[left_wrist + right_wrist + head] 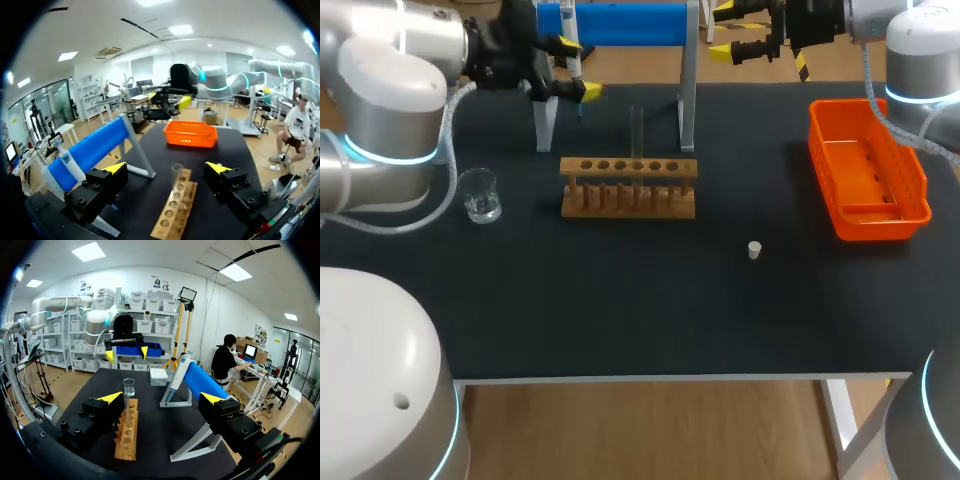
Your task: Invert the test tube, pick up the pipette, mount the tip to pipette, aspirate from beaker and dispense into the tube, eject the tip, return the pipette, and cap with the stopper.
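Observation:
A clear test tube point(636, 130) stands upright in the wooden rack point(629, 187) at mid-table. The glass beaker point(480, 195) sits left of the rack. A small white stopper point(754, 250) lies to the rack's front right. The pipette point(572, 40) hangs on the blue-topped stand point(620, 24) behind the rack. My left gripper point(578, 68) is open at the back left near the stand, with the tube point(177, 181) ahead of and between its fingers point(167, 167). My right gripper point(722, 32) is open at the back right, facing along the rack point(127, 432).
An orange tray point(865, 170) sits at the table's right side, also in the left wrist view point(190, 134). The stand's legs point(688, 110) rise just behind the rack. Dark open tabletop point(620, 300) stretches in front of the rack.

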Controlling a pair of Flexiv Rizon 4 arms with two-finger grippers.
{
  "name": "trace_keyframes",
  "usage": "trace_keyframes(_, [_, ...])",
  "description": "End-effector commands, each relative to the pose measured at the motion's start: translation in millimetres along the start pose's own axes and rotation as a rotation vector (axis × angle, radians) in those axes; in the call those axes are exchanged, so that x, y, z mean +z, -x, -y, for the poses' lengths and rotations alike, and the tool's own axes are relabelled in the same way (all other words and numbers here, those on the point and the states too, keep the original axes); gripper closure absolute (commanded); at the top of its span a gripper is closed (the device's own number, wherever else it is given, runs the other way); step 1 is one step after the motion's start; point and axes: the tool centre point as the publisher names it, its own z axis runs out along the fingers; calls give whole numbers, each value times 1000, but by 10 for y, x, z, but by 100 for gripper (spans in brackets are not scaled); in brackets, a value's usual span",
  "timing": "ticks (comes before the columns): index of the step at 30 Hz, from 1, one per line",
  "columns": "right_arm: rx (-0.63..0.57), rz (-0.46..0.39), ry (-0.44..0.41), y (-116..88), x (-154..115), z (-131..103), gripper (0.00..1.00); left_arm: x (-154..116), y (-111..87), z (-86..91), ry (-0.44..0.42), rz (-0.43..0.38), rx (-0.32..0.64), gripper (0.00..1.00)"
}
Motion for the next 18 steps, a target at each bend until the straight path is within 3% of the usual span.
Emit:
trace_keyframes(1, [1, -2, -4, 3, -14, -8, 0, -21, -163, -76, 2, -54, 23, 0])
trace_keyframes(7, [1, -2, -4, 3, -14, -8, 0, 85, -302, -147, 8, -112, 39, 0])
trace_keyframes(18, [1, -2, -4, 3, -14, -8, 0, 367, -341, -287, -3, -161, 53, 0])
